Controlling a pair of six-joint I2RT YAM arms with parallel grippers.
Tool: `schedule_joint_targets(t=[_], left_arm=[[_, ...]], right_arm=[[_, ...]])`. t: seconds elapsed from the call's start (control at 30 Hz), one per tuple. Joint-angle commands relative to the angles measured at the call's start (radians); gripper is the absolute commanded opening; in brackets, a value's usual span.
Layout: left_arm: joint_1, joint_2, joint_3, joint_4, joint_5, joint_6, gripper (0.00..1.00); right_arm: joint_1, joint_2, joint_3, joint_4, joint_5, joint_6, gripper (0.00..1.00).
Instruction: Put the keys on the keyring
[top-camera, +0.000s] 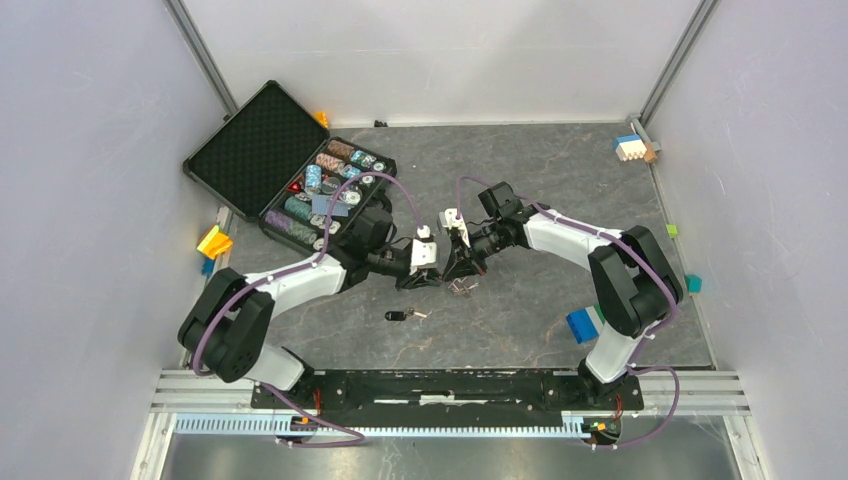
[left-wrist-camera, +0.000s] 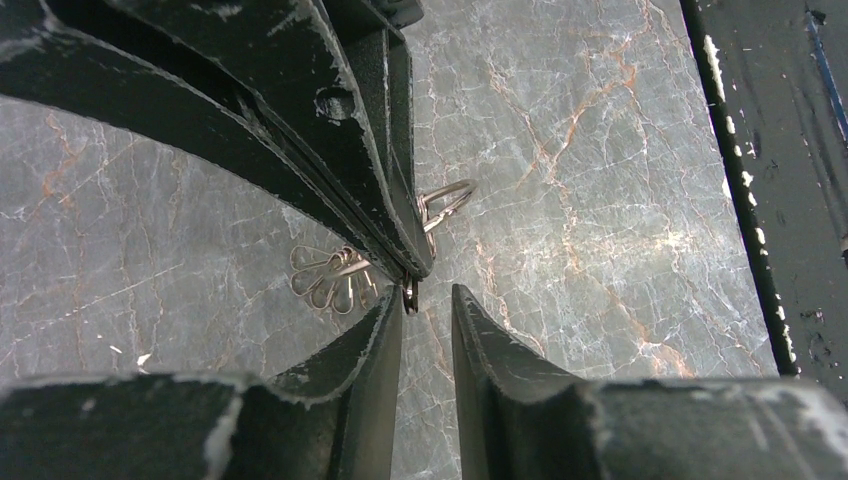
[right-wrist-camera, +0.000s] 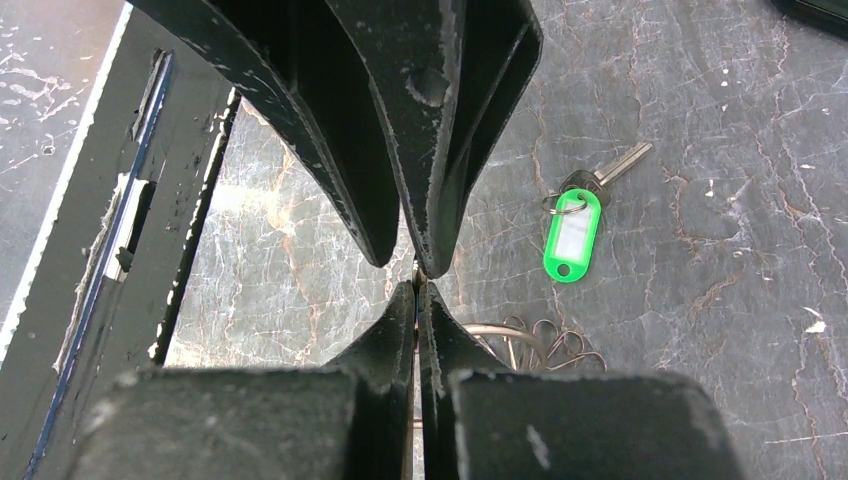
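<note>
The keyring (left-wrist-camera: 452, 194) was a thin silver wire loop, stiff and springy by the look of it. A fan of small thin wire loops (left-wrist-camera: 330, 280) was spread from it on the grey marbled table (left-wrist-camera: 600, 200). The right gripper (right-wrist-camera: 418, 298) was fully closed, and its tips seemed to pinch the wire, with the loop showing just behind them. The left gripper (left-wrist-camera: 427, 296) faced it tip to tip, its jaws parted by a narrow gap with nothing between them. The keys (right-wrist-camera: 585, 200) lay flat, well off to one side of the right gripper's fingers: a black-headed metal key and a glossy green plastic piece, joined by a small ring. I judged them light, hard and slippery. The plastic heads offered the broadest hold, which would leave the small ring free for the wire.
</note>
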Motion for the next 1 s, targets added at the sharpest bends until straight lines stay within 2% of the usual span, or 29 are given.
schedule_joint_targets(t=[0.0,0.27,0.97], left_arm=[[-0.01,0.017,0.026,0.038,-0.01,0.003,0.28],[-0.012,0.016,0.045,0.009,-0.025,0.001,0.23],[-0.014,0.002,0.063,0.019,-0.027,-0.035,0.27]], right_arm=[[-0.005,-0.037,0.003,0.0,-0.028,-0.024,0.0],[-0.007,-0.032,0.003,-0.004,-0.025,-0.027,0.0],[-0.007,-0.02,0.015,-0.028,-0.027,-0.044,0.0]])
